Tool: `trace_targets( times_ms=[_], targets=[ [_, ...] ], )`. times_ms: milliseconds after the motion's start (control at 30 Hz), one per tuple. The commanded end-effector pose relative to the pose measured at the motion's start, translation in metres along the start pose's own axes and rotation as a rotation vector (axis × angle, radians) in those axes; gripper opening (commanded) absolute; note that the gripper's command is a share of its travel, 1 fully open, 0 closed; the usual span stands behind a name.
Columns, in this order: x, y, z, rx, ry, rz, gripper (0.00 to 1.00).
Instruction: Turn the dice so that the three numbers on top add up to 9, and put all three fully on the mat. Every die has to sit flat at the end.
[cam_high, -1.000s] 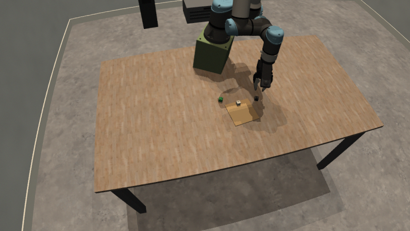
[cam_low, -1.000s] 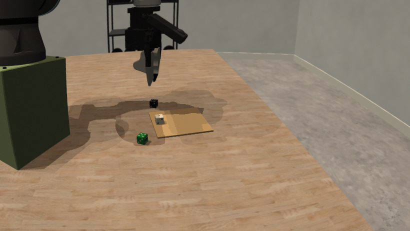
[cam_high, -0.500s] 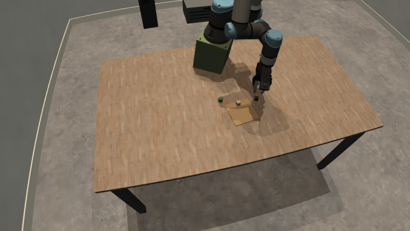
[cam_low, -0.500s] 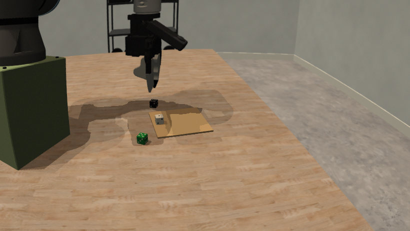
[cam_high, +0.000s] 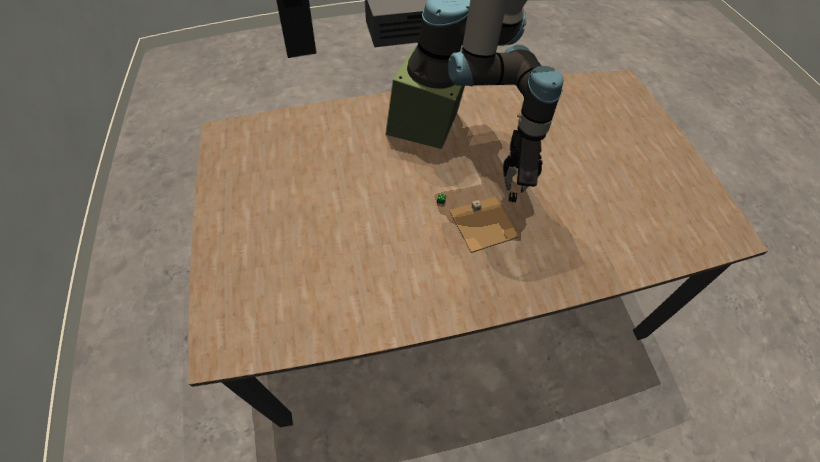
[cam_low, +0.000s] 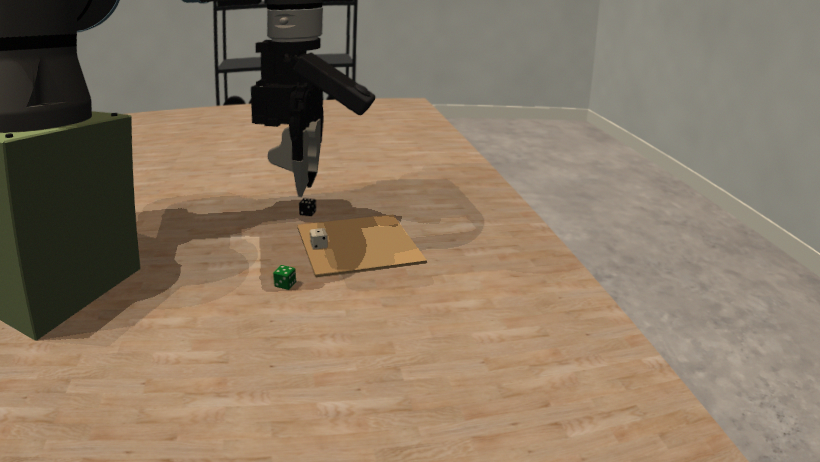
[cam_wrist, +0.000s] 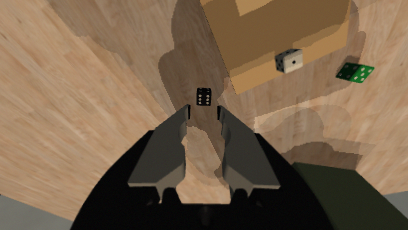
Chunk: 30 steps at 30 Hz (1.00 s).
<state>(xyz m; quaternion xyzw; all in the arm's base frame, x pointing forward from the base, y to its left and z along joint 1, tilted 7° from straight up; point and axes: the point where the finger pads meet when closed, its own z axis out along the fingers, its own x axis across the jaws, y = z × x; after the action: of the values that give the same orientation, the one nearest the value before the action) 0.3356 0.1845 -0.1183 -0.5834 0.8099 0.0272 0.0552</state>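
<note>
With 12 o'clock as straight up in my wrist view, my pincer points down over the table, its tips apart and nothing clamped. Nearest, at 12 o'clock, the black die sits on the wood beside the mat, a six on one visible face. The mat spreads between 1 and 2 o'clock. At 2 o'clock the white die sits flat on it near an edge, one pip on top. Farther, between 2 and 3, the green die rests off the mat; I can't read its top surely. My green block stands at 4.
</note>
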Motion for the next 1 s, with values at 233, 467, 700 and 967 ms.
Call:
trace_targets(
  times_ms=[233, 467, 700, 967],
  targets=[
    [-0.0001, -0.0005, 0.0062, 0.001, -0.001, 0.0, 0.21],
    [-0.0001, -0.0005, 0.0065, 0.001, -0.001, 0.0, 0.21],
    [-0.0001, -0.0005, 0.0065, 0.001, -0.001, 0.0, 0.21],
    [-0.0001, -0.0005, 0.0065, 0.001, -0.001, 0.0, 0.21]
  ],
)
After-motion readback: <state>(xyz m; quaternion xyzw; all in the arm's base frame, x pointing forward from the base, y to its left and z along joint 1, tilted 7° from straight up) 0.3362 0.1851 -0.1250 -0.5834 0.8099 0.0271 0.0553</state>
